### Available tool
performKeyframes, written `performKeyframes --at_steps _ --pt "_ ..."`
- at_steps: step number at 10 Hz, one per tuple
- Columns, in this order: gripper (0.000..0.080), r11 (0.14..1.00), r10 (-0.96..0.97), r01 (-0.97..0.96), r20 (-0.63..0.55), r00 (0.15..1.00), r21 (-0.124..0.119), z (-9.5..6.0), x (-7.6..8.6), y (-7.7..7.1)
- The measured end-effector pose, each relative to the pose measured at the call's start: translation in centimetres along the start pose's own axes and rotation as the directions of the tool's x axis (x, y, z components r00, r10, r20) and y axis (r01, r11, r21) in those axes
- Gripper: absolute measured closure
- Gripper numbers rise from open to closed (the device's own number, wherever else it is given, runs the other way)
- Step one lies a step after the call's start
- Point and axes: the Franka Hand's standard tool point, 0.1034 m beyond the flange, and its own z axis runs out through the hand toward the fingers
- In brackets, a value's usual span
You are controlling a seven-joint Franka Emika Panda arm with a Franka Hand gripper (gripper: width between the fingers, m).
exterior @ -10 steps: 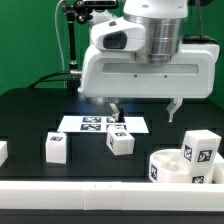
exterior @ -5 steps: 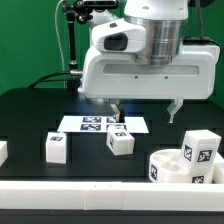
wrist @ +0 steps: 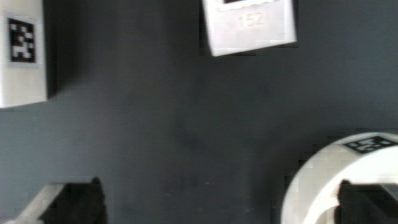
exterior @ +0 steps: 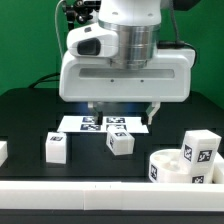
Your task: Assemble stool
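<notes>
Your claw (exterior: 123, 114) hangs above the black table (exterior: 30, 115) with its 2 fingers (exterior: 153, 115) spread wide and nothing between them. In the exterior view, 1 white stool leg (exterior: 121, 142) sits on the table just below the gap between the fingers, clear of both and just in front of the marker board (exterior: 95, 123). A 2nd leg (exterior: 57, 147) lies further toward the exterior view's left. The round seat (exterior: 170, 168) is low at the exterior view's right, well apart from the claw. A 3rd leg (exterior: 201, 150) is on it or just behind it; you cannot tell which. In the wrist view, the seat curves in beside 1 dark fingertip.
</notes>
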Motion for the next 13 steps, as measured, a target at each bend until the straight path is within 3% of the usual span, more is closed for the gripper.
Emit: performKeyframes --at_steps 3,6,7,10,11,13 --pt "0.0151 1.000 -0.002 0.002 0.016 1.000 0.001 0.2 -0.2 0.0" --pt "0.0151 1.000 0.015 -0.016 0.217 0.976 0.005 1.6 -0.5 1.1" --pt "0.0151 1.000 0.013 -0.016 0.298 0.955 0.009 1.7 -1.3 1.0" --pt "0.0151 1.000 0.005 -0.013 0.462 0.887 0.015 2.7 -1.6 0.6" --pt "0.0151 1.000 0.005 -0.018 0.536 0.844 0.019 3.2 -3.0 0.4" --pt "0.0151 0.999 0.017 -0.033 0.667 0.745 0.012 3.7 -4.2 0.3"
